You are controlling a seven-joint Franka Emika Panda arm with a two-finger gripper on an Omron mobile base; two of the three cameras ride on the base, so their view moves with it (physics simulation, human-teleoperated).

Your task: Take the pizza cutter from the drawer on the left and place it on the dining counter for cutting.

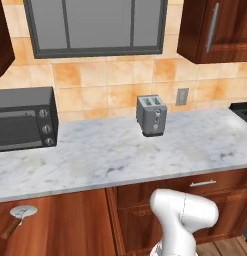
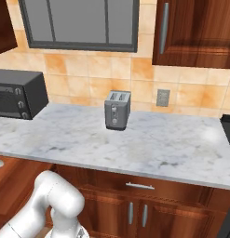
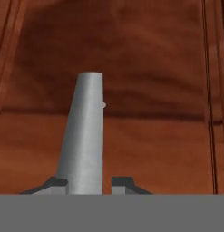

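The pizza cutter (image 1: 17,218) lies in the open drawer (image 1: 60,225) below the worktop (image 1: 120,155), left of the toaster (image 1: 152,115).

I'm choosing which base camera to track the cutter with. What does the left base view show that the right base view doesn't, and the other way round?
Left base view's own: the pizza cutter lying whole in the open drawer, wheel and wooden handle both plain. Right base view's own: two vertical door handles beneath the closed drawer. A pale sliver at its left edge might be the cutter's wheel, but it is too little to tell. Shared: the toaster, microwave, wall outlet and marble worktop.
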